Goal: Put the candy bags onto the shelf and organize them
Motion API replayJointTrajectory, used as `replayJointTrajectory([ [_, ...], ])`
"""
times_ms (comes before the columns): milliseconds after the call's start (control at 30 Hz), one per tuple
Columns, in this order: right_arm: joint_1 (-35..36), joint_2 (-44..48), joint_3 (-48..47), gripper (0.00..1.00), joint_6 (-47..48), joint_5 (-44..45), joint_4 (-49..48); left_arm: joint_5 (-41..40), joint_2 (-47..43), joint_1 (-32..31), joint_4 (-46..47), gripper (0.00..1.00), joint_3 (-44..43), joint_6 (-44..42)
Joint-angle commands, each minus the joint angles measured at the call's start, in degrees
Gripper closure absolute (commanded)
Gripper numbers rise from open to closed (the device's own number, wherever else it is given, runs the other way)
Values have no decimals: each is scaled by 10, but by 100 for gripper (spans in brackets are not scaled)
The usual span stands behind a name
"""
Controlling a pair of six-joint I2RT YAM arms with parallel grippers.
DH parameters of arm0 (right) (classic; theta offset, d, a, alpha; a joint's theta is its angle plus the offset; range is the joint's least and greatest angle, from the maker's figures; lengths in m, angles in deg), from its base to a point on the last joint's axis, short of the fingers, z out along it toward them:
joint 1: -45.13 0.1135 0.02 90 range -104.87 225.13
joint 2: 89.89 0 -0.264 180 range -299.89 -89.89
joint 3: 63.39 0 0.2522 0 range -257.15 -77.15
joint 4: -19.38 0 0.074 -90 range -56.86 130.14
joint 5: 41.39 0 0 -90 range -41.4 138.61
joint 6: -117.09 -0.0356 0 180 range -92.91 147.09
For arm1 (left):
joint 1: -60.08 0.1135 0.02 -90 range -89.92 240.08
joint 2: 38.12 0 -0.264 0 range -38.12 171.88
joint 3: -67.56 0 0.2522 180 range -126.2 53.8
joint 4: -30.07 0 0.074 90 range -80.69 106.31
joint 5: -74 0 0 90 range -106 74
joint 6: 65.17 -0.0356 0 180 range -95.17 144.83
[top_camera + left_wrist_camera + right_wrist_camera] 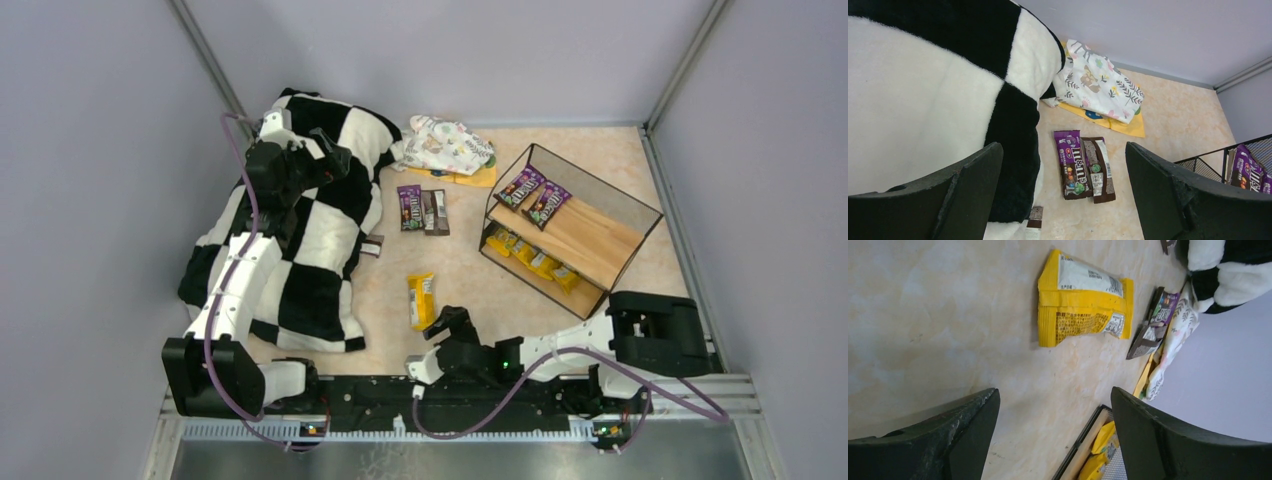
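While both arms reach out over the table (455,270), this is how things stand:

Left gripper (1063,155): jaws spread wide with nothing between them, held above the edge of the checkered blanket (310,240).
Right gripper (453,322): jaws apart and empty, low over the table just on the near side of the loose yellow bag (421,299).
Shelf (595,240): at the right, with two purple bags (533,197) side by side on the upper board and a row of yellow bags (530,258) on the lower one.
Loose bags: the yellow one lies flat mid-table. A purple bag (409,207) and a brown bag (435,211) lie touching beside the blanket. A small brown packet (373,246) sits at the blanket's hem.
Far side: a floral cloth bundle (447,145) rests on an orange sheet (478,180).
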Motion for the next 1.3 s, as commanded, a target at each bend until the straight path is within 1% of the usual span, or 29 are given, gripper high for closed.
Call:
replayJointTrajectory([
  [0,0,-35,8,18,87,-38,-102,-2,-7,0,21,2,-18,-3],
  [67,0,-62,5,18,108,-39,-137,-4,-6,0,21,2,-17,-3],
  [167,-7,-103,-11,22,137,-46,-172,-2,-5,0,20,2,-19,-3],
  [300,-31,-159,-39,25,152,-55,-213,-3,-5,0,20,2,-19,-3],
  [367,-39,-183,-50,29,168,-44,-235,-4,-5,0,20,2,-19,-3],
  [433,-42,-199,-63,39,168,-39,-241,-3,-4,0,20,2,-19,-3],
  [600,-44,-186,-79,70,124,-51,-232,9,-2,8,21,2,-20,4],
  [700,-46,-156,-101,88,72,-43,-172,21,0,14,22,2,-20,12],
  [733,-49,-141,-111,93,52,-42,-151,24,1,16,23,2,-20,14],
  [800,-60,-107,-135,100,-4,-53,-74,31,1,19,25,2,-20,18],
  [867,-74,-65,-155,100,-69,-71,7,34,1,20,25,2,-20,20],
  [1067,-102,75,-172,100,-174,-118,155,43,1,20,28,2,-18,25],
  [1267,-107,188,-168,100,-253,-127,249,50,3,19,31,2,-15,30],
])
